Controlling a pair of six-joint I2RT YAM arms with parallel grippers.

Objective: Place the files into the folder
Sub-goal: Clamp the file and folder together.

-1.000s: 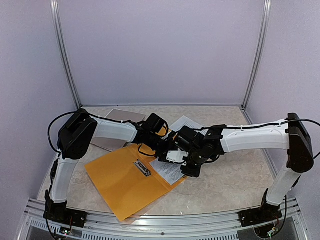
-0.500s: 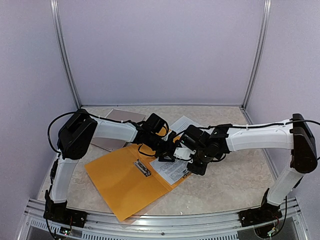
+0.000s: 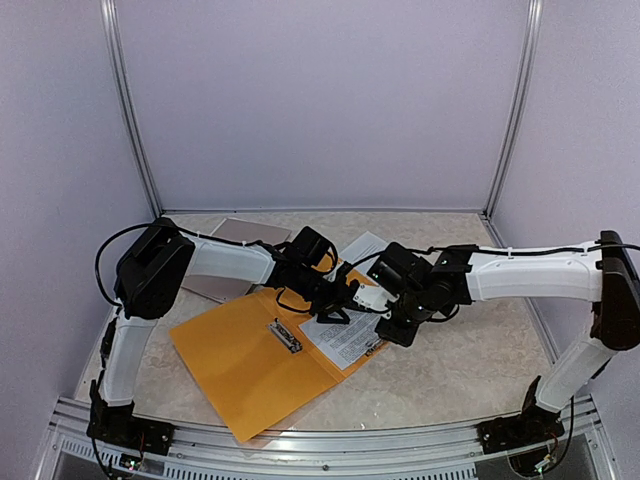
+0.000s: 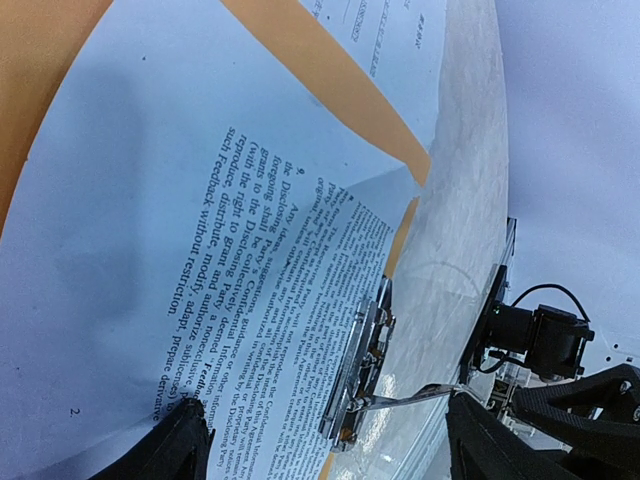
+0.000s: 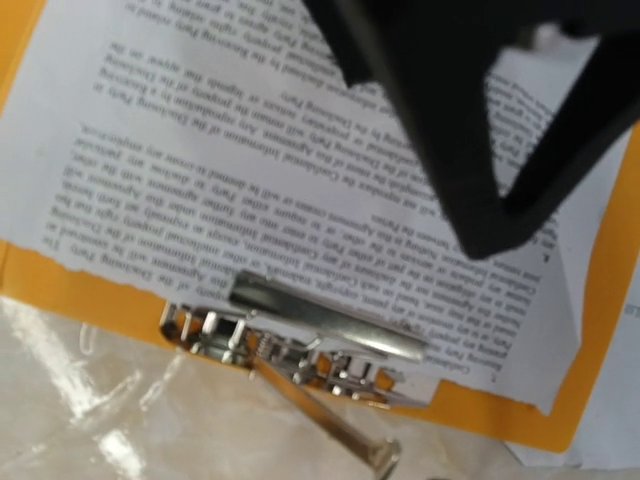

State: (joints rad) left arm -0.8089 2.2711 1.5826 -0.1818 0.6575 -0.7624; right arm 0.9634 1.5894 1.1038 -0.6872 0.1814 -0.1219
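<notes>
The orange folder (image 3: 235, 365) lies open on the table, a metal clip (image 3: 285, 335) on each flap. One of the files, a printed white sheet (image 3: 348, 342), rests on the right flap, its edge under the clip bar (image 5: 320, 322). Another sheet (image 3: 372, 245) lies behind it. My left gripper (image 3: 335, 305) hovers open over the sheet (image 4: 200, 250), jaws straddling the clip (image 4: 362, 365); the clip lever (image 4: 420, 398) reaches its right finger. My right gripper (image 3: 373, 299) hangs open just right of it, holding nothing. Its fingers are outside the right wrist view.
A flat grey-brown board (image 3: 228, 255) lies at the back left, partly under the left arm. The left gripper's black finger (image 5: 450, 120) fills the top of the right wrist view. Both forearms reach towards the folder from opposite sides. Pale walls enclose the table.
My right gripper has drawn back up and to the right, off the sheet, and its jaws have spread. The sheet stays on the flap. The left gripper has not moved.
</notes>
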